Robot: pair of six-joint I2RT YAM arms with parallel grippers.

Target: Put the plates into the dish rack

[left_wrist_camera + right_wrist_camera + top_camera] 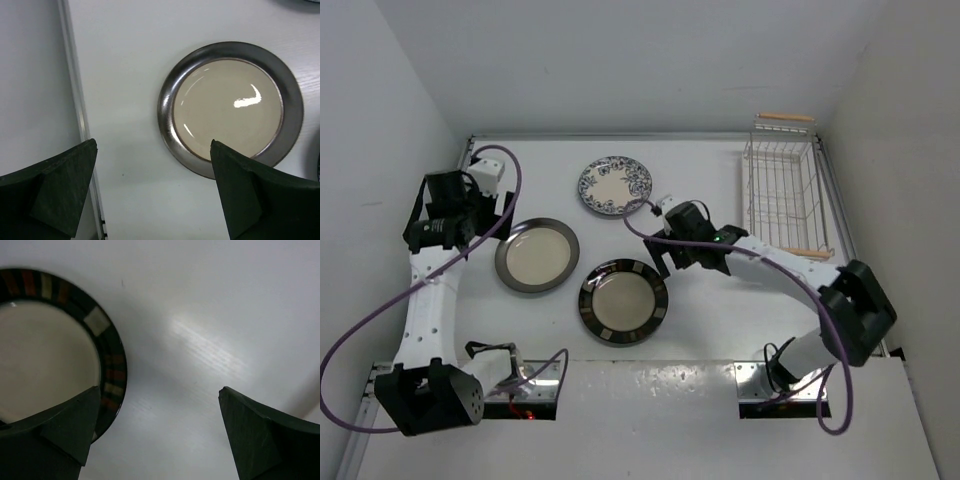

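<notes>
Tabletop (720, 180): checked plate (623, 301) beside right pincer (158, 388)

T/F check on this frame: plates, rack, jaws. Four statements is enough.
1. Three round cream plates lie flat on the white table: blue-floral-rimmed plate, dark grey-brown-rimmed plate, black-and-tan checked-rimmed plate. True.
2. The white wire dish rack holds one plate. False: it holds none.
3. The checked-rimmed plate overlaps the grey-brown-rimmed plate. False: they lie apart.
4. Both arms' jaws stand open, holding nothing. True.
</notes>
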